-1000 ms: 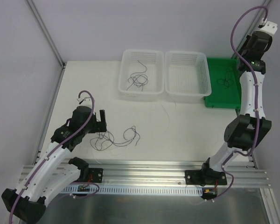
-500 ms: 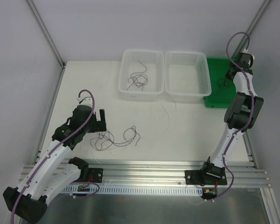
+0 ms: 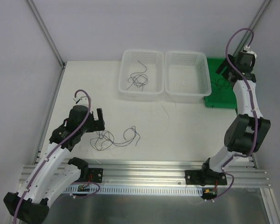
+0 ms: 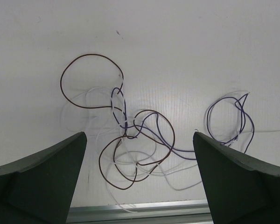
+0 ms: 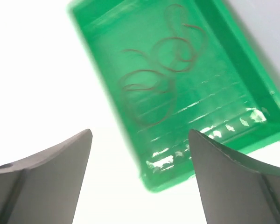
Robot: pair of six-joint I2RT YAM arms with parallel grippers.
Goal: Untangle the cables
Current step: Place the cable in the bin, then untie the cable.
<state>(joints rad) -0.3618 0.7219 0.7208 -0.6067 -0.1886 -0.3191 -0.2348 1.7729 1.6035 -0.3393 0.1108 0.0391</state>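
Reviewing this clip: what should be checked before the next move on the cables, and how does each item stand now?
1. The left gripper is open: ok.
2. It hovers over the tangle on the table: ok.
3. The tangle is separated: not ok; brown, purple and white strands cross.
4. The strands are knotted or only overlapping: cannot tell.
5. The right gripper is open and holds nothing: ok.
6. The brown wire lies inside the green tray: ok.
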